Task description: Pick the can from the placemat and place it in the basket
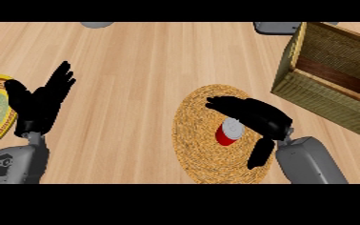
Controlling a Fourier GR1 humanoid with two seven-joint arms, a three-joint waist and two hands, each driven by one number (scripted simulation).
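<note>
A red can with a silver top stands on the round woven placemat at the lower middle. My right hand hovers over the mat's right side, with its fingers stretched left past the can's far side and its thumb pointing down at the can's near right. The can sits in the gap between them, and the hand is open. The woven basket with a dark inside stands at the right, just beyond the mat. My left hand rests open at the left, fingers up.
A yellow-rimmed plate shows at the left edge, partly behind my left hand. Two grey objects peek in at the counter's far edge. Bare wooden counter lies between the two hands.
</note>
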